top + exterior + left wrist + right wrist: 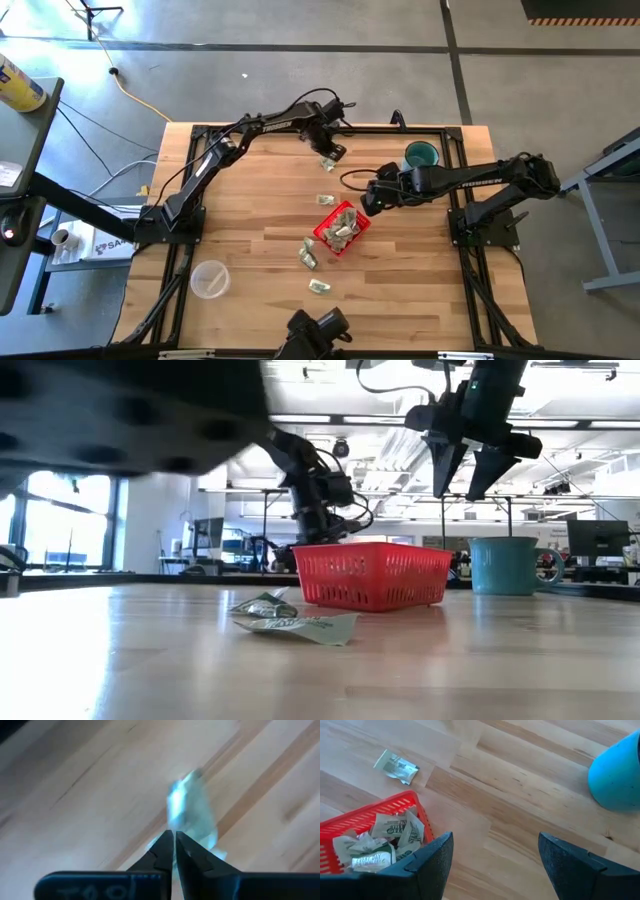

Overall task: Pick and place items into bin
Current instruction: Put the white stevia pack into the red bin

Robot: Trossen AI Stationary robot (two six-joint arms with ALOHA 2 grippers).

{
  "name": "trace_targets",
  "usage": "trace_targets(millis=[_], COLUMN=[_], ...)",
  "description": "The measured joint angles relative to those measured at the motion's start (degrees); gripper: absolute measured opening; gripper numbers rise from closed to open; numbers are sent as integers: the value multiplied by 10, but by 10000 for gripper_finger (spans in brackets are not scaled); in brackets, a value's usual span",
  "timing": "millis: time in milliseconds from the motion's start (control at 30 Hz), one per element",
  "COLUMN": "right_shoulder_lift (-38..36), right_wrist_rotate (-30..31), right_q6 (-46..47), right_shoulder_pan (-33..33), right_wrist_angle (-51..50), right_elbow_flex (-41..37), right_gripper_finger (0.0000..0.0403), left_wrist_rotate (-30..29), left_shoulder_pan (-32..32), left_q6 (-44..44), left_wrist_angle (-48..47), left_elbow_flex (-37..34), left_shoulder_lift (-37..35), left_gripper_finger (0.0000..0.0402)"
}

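Several packets (342, 228) already lie in your red basket (322, 234) at mid-table. Three stay loose nearest you, around six o'clock of it (319, 286). At one o'clock the right gripper (368, 203) hovers beside the basket, jaws wide and empty. Farther off, at twelve o'clock, another lies loose (326, 197), and the left gripper (331, 154) pinches one packet (192, 810), jaws nearly shut. By my reading, under half remains.

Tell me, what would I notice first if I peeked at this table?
Probably the red basket in the middle of the table, heaped with green-and-white packets. Beside it sits a teal mug, and the right gripper hovers open by the basket.
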Motion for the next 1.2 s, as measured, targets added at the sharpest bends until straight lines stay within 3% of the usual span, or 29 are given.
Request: trace_targets(millis=[133, 300, 433, 567, 700, 800, 1000, 1200], right_shoulder_lift=[0, 0, 0, 0, 0, 0, 0, 0], right_wrist_rotate=[3, 16, 15, 7, -8, -10, -6, -3], right_q6=[-2, -4, -4, -1, 0, 0, -1, -3], right_shoulder_pan=[0, 0, 0, 0, 0, 0, 0, 0], right_wrist_angle=[0, 0, 0, 0, 1, 3, 13, 20], right_elbow_flex=[0, 0, 0, 0, 0, 0, 0, 0], right_gripper_finger=[282, 282, 282, 282, 282, 282, 282, 282], left_wrist_rotate=[-33, 29, 30, 27, 29, 3, 8, -13], left_shoulder_pan=[0, 0, -1, 0, 0, -4, 4, 15], left_q6=[35, 26, 35, 35, 36, 51, 75, 76], left_wrist_angle=[-40, -39, -30, -20, -25, -31, -90, -152], left_elbow_flex=[15, 14, 14, 15, 15, 15, 15, 15], left_shoulder_lift=[-2, -1, 5, 15, 15, 15, 15, 15], left_gripper_finger=[85, 174, 240, 272, 267, 241, 176, 155])
